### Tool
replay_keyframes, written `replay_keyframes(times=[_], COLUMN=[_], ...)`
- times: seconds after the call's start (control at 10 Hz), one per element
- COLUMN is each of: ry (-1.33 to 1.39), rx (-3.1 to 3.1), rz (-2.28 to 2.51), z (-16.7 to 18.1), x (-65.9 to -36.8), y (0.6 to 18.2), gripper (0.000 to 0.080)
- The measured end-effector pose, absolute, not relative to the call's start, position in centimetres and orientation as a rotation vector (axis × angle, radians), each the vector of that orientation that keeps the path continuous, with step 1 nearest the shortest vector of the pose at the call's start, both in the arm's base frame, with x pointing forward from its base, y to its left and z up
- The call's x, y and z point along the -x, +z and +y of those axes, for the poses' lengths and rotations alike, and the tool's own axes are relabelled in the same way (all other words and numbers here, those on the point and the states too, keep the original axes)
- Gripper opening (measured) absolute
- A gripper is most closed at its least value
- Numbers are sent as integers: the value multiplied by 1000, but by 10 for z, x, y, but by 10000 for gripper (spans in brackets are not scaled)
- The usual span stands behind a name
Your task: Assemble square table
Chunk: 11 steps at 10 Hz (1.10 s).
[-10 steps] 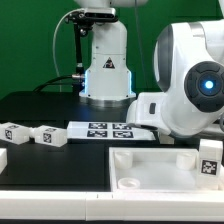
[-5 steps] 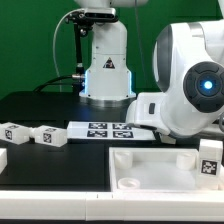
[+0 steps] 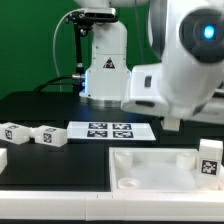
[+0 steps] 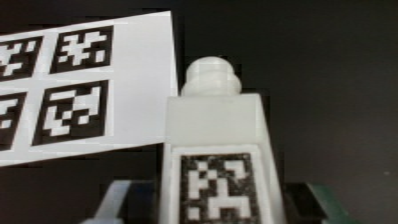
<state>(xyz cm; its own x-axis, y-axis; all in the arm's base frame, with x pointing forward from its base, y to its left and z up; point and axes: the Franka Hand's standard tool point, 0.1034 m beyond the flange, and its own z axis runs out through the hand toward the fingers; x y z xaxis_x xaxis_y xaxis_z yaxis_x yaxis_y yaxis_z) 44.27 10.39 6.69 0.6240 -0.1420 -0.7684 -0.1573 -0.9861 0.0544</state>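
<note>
In the wrist view a white table leg (image 4: 217, 130) with a black-and-white tag and a rounded peg at its far end fills the middle. My gripper (image 4: 217, 205) is shut on its near end, one finger (image 4: 121, 202) on each side. In the exterior view the held leg's end shows below the arm's bulk. The square table top (image 3: 150, 172) lies at the front right. Another tagged leg (image 3: 209, 158) stands at its right end. Two loose legs (image 3: 13, 132) (image 3: 47, 135) lie on the exterior view's left.
The marker board (image 3: 108, 130) lies flat on the black table between the loose legs and the arm, and shows behind the held leg as the marker board (image 4: 80, 90). The robot base (image 3: 105, 70) stands at the back. A white part (image 3: 3, 158) pokes in at the left edge.
The jaws have closed on the leg. The arm has risen.
</note>
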Motion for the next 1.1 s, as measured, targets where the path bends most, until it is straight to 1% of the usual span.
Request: replay_keyframes(times=[0.1,0.3,0.4,0.5,0.6,0.7,0.8,1.0,1.1], ry=[1196,1026,914,863,737,639,520,287,192], rx=[2867,2925,2955,2947,2952,2960,2982,3016,3025], rz=[267,272,274,208,168,155,161,167,140], z=[106,108,110,104,92,84,84,85,82], x=[-447,-450,-456,-470,-507,-530,-541,-539,-543], y=[61,60,62,82,109,124,128,126,124], gripper=[282,282,282,282,284,284,284,284,284])
